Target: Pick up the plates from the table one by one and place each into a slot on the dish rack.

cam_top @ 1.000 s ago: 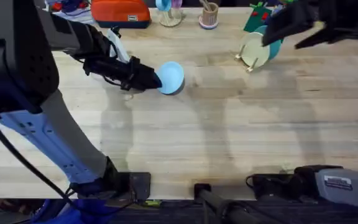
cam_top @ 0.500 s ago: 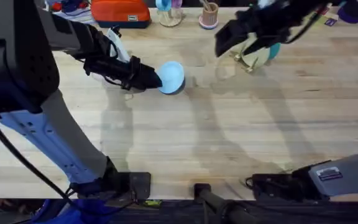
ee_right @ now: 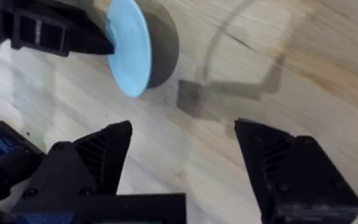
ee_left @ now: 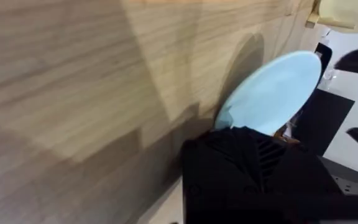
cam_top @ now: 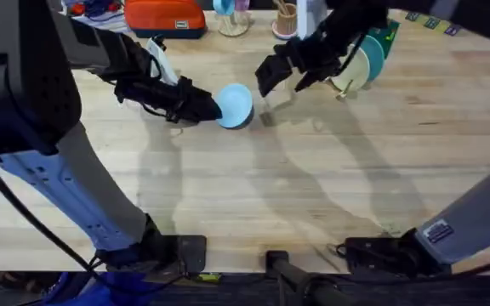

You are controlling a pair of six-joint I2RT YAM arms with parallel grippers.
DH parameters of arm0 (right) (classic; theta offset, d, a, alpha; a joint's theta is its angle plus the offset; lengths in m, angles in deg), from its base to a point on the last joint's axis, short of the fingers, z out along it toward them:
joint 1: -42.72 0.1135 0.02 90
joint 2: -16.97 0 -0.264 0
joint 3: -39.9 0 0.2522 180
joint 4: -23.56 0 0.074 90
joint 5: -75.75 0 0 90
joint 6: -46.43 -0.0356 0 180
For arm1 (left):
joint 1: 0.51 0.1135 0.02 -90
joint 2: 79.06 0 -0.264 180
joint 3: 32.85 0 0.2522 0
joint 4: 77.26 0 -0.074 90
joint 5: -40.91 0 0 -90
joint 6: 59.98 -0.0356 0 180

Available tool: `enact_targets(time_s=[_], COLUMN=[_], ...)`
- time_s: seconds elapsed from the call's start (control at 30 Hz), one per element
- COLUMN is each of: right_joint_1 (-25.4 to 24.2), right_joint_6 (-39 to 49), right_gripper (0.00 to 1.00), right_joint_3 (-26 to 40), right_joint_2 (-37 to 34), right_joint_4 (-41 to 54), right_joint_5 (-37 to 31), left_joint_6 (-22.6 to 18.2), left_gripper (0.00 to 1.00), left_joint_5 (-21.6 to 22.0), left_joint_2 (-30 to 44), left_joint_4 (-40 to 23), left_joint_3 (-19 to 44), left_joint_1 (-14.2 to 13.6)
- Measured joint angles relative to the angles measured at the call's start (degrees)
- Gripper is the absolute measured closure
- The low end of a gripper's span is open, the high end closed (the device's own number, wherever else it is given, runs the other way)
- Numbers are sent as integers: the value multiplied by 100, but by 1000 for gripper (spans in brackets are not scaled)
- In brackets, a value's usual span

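Note:
A light blue plate (cam_top: 236,105) stands on edge just above the table (cam_top: 313,187), its rim pinched by my left gripper (cam_top: 211,107), which is shut on it. In the left wrist view the plate (ee_left: 271,93) sticks out past the black fingers. My right gripper (cam_top: 279,78) hangs open a short way to the plate's right, apart from it. Its wrist view shows the plate (ee_right: 130,47) ahead of the spread fingers (ee_right: 95,155). The dish rack (cam_top: 340,87) at the back right holds a cream plate (cam_top: 349,70) and a teal plate (cam_top: 373,53) upright.
An orange-red case (cam_top: 164,17), a stand with blue and pink cups and a cup with utensils (cam_top: 286,22) line the back edge. A green toy board (cam_top: 387,37) stands behind the rack. Bare wood stretches across the table's middle and front.
My right arm has swept left from over the rack toward the light blue plate. The left gripper and its plate have stayed put.

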Motion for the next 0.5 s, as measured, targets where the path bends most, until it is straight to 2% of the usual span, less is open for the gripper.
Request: enact_targets(time_s=[0.5], right_joint_1=[403], right_joint_6=[-44], right_gripper=[7], right_joint_3=[0], right_joint_2=[-423], right_joint_4=[-1176], right_joint_5=[15], left_joint_6=[0], left_gripper=[959], left_joint_5=[0], left_joint_2=[-1], left_joint_4=[2], left_joint_3=[0], left_joint_1=[0])
